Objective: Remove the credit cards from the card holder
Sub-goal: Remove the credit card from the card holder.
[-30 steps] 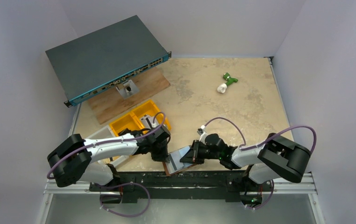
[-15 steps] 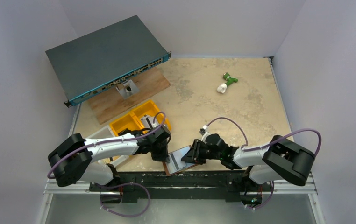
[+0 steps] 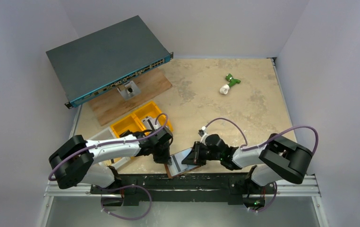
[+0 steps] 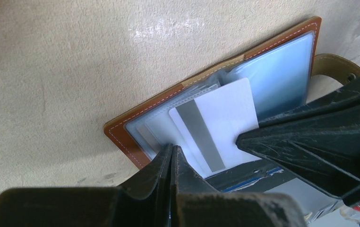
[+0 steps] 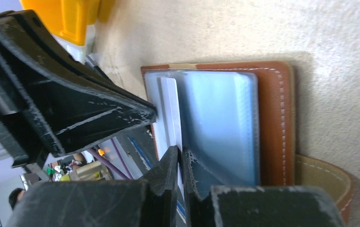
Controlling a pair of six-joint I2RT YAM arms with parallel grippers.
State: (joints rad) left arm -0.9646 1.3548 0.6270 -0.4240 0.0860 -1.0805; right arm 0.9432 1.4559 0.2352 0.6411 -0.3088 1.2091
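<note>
Brown leather card holder [image 4: 121, 135] spread flat at the sandy table's [image 4: 64, 71] near edge. Right gripper [image 5: 180, 153] squeezing a pale card [image 4: 220, 116] with a grey stripe. Left gripper [image 4: 172, 151] pressed together on the clear sleeve [image 4: 155, 126].

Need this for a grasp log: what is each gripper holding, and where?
Right gripper seems to pinch the card by its edge; left gripper, a clear sleeve of the holder at its edge.

Near corner of the pale grey-striped card [image 4: 218, 118], perhaps also of the brown leather wallet [image 4: 121, 135], behind black fingers [image 4: 154, 182] of the left end effector [image 4: 172, 150].
</note>
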